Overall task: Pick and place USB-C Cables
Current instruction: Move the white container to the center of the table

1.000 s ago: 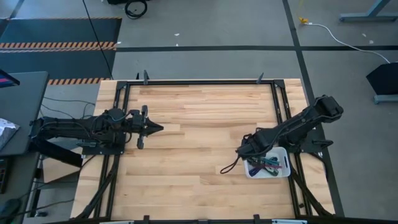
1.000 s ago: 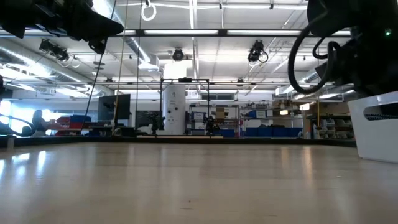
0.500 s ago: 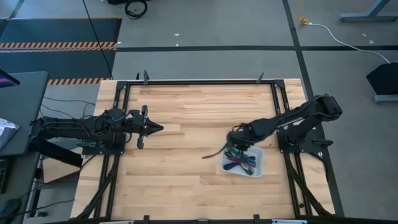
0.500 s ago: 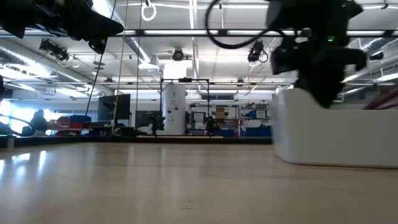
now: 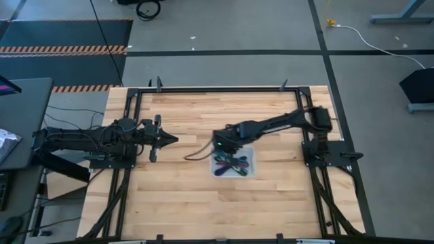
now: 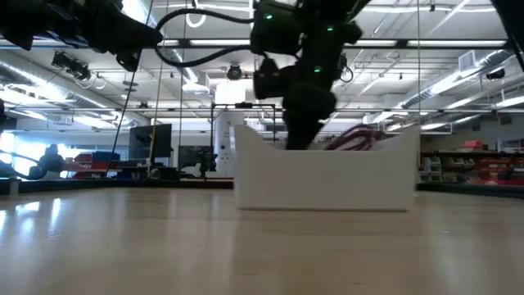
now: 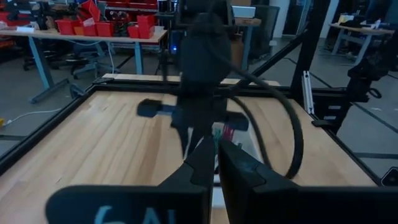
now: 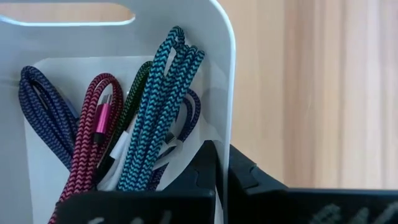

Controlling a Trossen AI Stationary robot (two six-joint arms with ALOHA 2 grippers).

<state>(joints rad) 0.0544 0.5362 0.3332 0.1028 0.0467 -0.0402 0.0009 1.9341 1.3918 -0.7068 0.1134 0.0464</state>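
A white tray stands flat on the wooden table near its middle; it also shows in the low view. In it lie several folded cable bundles: teal, maroon, dark blue, green and pale grey. My right gripper is at the tray's far left part, shut on its wall. My left gripper is shut and empty, above the table's left part, pointing toward the tray. My right gripper pinches the tray's side wall at its rim, one finger inside the tray and one outside. The fingers come from above, pointing down. The tray stands with its bottom on the table, upright.
A black frame runs along the table's edges. A black cable loop hangs from my right arm over the table left of the tray. Bare wood lies in front of the tray, toward the near edge.
My right gripper has gone toward the table's left edge and slightly toward the far edge, keeping hold of the tray's wall. The tray with the cables has slid along the table from the right side to near the middle.
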